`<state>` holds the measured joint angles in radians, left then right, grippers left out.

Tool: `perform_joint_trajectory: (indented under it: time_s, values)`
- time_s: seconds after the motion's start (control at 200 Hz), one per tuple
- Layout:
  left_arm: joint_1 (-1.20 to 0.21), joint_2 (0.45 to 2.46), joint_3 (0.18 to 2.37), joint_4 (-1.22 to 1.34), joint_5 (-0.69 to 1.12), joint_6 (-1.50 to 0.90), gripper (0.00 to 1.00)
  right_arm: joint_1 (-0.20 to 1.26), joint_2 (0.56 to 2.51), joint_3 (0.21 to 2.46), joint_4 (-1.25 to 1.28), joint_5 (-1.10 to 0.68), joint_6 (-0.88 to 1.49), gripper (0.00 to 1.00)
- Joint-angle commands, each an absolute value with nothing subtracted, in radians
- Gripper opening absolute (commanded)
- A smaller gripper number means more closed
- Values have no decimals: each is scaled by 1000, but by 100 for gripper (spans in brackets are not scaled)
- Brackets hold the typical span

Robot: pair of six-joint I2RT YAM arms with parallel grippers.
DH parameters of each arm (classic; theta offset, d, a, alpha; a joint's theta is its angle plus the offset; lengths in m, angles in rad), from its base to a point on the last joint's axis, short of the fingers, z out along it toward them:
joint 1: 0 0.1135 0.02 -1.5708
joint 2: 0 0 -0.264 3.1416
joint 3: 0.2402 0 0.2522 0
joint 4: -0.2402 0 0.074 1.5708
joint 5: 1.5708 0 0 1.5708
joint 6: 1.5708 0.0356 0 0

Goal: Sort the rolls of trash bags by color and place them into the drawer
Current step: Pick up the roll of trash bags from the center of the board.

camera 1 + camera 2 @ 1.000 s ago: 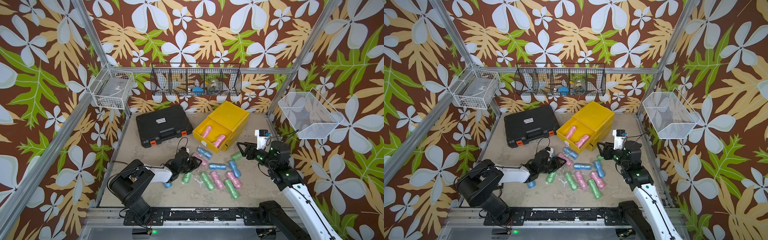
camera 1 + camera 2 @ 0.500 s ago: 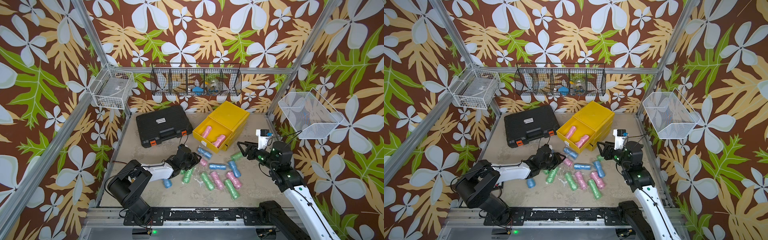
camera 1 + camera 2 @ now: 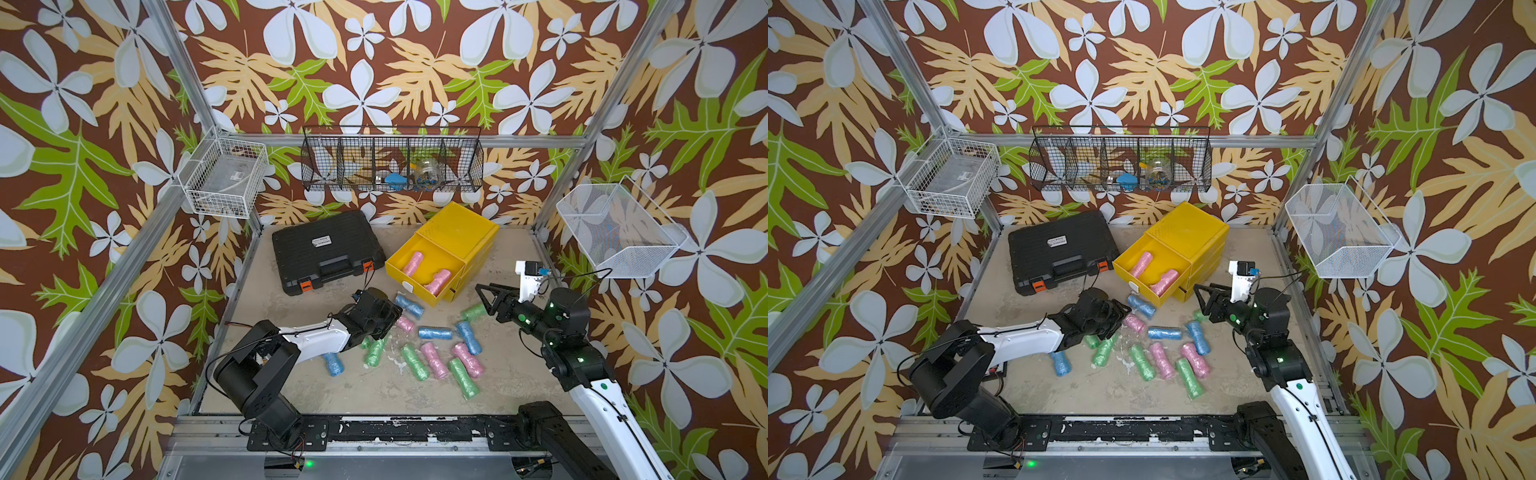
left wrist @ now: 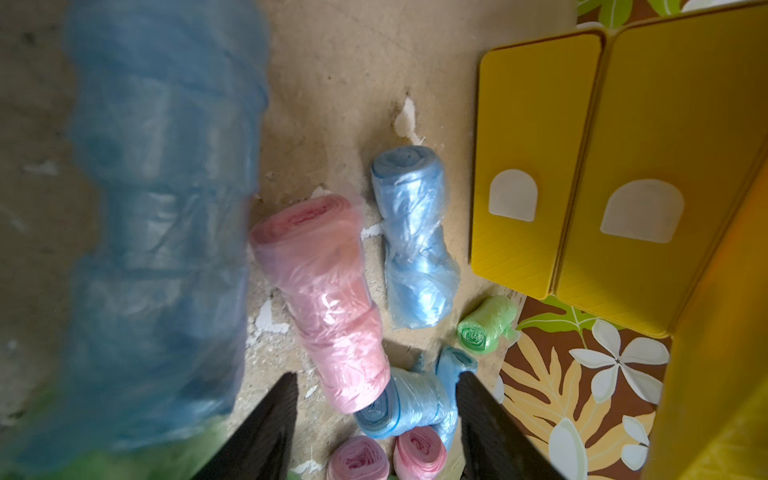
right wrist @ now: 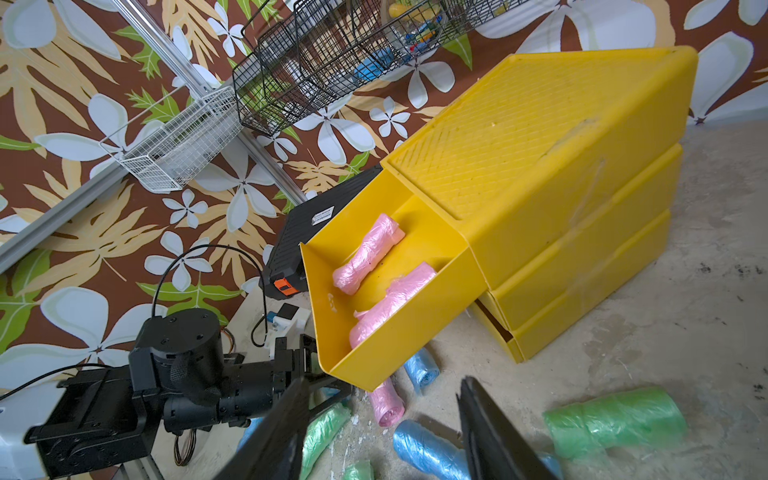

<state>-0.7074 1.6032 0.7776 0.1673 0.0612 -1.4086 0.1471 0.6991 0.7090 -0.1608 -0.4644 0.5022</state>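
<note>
The yellow drawer (image 3: 398, 272) (image 5: 390, 349) stands pulled out of its yellow unit (image 3: 457, 232), with two pink rolls (image 3: 436, 281) (image 5: 368, 253) lying in it. Several pink, blue and green rolls lie loose on the floor in front of it. My left gripper (image 3: 388, 318) (image 4: 376, 384) is open and low, and the near end of a pink roll (image 3: 405, 324) (image 4: 328, 291) lies between its fingertips without touching them. Beside that roll lies a blue roll (image 4: 415, 237) (image 3: 409, 304). My right gripper (image 3: 484, 297) (image 5: 384, 382) hangs open above a green roll (image 3: 473, 311) (image 5: 615, 415), holding nothing.
A black tool case (image 3: 326, 253) lies at the back left. A black wire basket (image 3: 392, 164) and two white ones (image 3: 226, 183) (image 3: 619, 232) hang on the walls. One blue roll (image 3: 333, 363) lies under my left forearm. A blurred blue roll (image 4: 158, 208) fills one side of the left wrist view.
My left gripper has stayed roughly where it was, and its jaws have spread a little. The right arm has hardly moved.
</note>
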Motion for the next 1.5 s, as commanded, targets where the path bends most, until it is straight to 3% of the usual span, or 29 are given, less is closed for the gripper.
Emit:
perform_joint_trajectory:
  time_s: [0.0, 0.481, 0.621, 0.896, 1.257, 1.417, 1.497]
  values:
    - [-716, 1639, 833, 65, 36, -1460, 60, 148, 689, 705, -123, -471, 524, 59]
    - [-749, 1773, 877, 13, -14, -1551, 53, 149, 646, 687, -119, -477, 544, 59]
    - [-749, 1773, 859, 20, -59, -1564, 40, 148, 641, 677, -110, -489, 557, 59]
    - [-749, 1730, 800, 106, -94, -1550, 0, 148, 634, 675, -135, -489, 540, 59]
    - [-756, 1424, 646, 173, -76, -1414, 0, 148, 663, 708, -199, -462, 502, 59]
    - [-756, 1221, 527, 195, -76, -1385, 0, 149, 696, 766, -269, -289, 529, 75]
    - [-754, 1135, 516, 155, -82, -1325, 0, 148, 740, 821, -341, -180, 534, 77]
